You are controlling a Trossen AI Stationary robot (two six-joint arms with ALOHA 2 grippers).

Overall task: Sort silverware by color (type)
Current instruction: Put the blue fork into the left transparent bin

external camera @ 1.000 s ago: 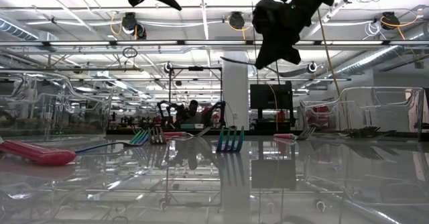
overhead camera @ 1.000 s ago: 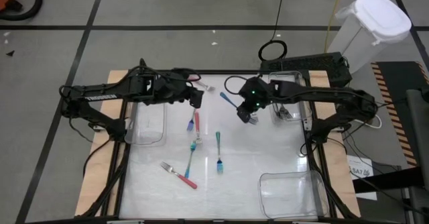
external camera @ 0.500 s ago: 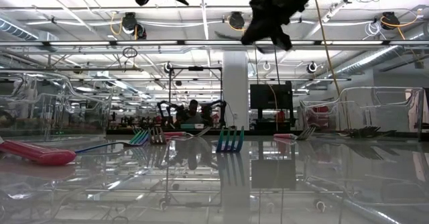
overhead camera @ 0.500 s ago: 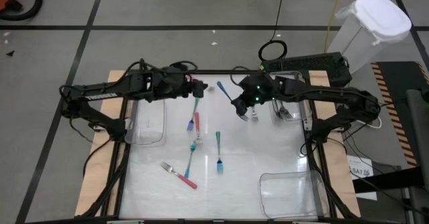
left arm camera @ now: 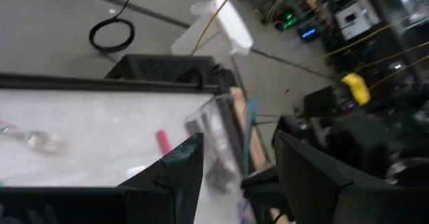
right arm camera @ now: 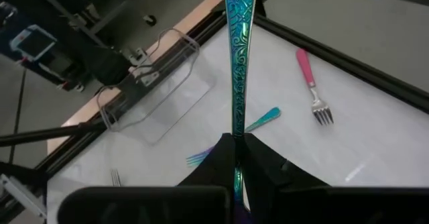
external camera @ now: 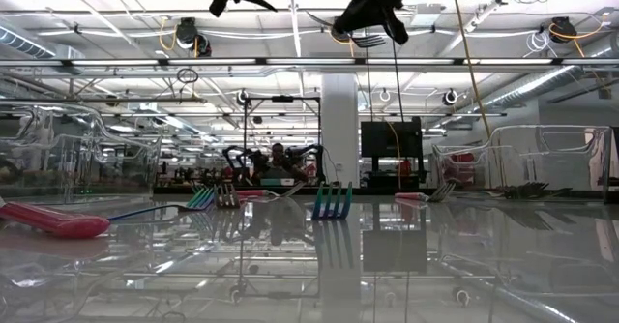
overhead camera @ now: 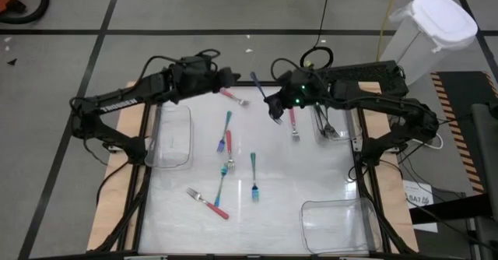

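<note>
Teal fork (right arm camera: 239, 63) w/ swirly embossed handle showing iridescent; pink fork (right arm camera: 311, 87) lying on white table (right arm camera: 375, 130); bins (overhead camera: 173, 139) clear.

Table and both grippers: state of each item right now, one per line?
Right gripper: shut on teal fork, raised at the table's far side.
Teal fork: held, off the table.
Left gripper: open, empty, at the far edge.
Pink fork: lying flat near the right gripper.
Pink fork by left gripper: lying flat.
Left bin: appears empty.
Near-right bin: empty.
Far-right bin: holds dark cutlery.
</note>
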